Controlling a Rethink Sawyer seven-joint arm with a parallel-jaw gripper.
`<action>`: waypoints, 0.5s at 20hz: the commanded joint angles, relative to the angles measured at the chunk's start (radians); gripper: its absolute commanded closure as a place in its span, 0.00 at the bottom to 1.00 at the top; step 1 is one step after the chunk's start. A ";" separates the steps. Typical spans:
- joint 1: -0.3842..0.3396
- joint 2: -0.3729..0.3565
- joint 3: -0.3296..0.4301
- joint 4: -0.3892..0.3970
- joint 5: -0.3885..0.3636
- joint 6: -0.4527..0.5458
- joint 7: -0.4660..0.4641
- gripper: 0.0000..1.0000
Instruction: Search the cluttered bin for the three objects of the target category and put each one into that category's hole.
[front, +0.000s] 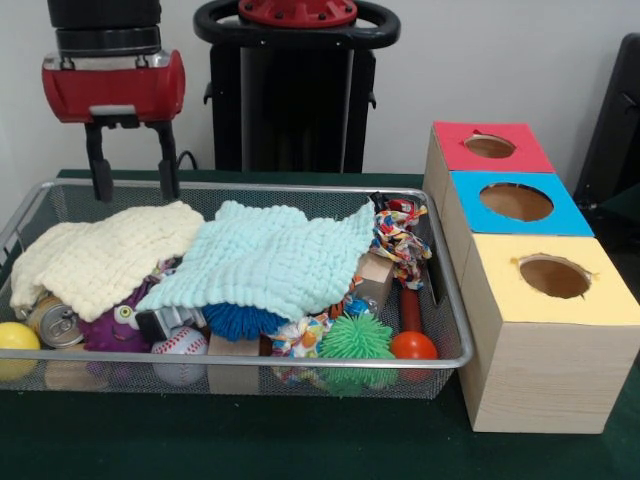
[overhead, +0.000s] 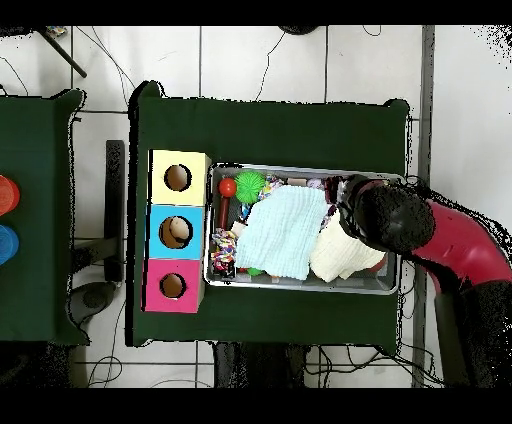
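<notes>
Bin (front: 240, 362), wire mesh, cluttered; targets largely buried.
Contents: pale yellow cloth (front: 100, 255) at left and mint cloth (front: 270, 255) at centre cover most items; baseball (front: 181, 352), green spiky ball (front: 356, 338) and orange ball (front: 413, 346) show along the near edge. Right of the bin: red hole (front: 490, 146) far, blue hole (front: 516, 201) middle, yellow hole (front: 554, 276) near. Gripper (front: 132, 185), fingers spread and empty, hangs over the left end, toward the near side. Judgement: pull the cloths aside before choosing a grasp.

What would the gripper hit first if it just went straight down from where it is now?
Probably the cream cloth at the bin's end: the open gripper hangs above it, though depth is unclear in the front view.
</notes>
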 joint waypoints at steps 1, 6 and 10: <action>0.033 0.104 -0.044 -0.037 -0.035 -0.085 0.141 0.00; 0.030 0.169 -0.032 -0.063 -0.018 -0.132 0.136 0.00; 0.019 0.205 -0.013 -0.076 0.008 -0.146 0.132 0.00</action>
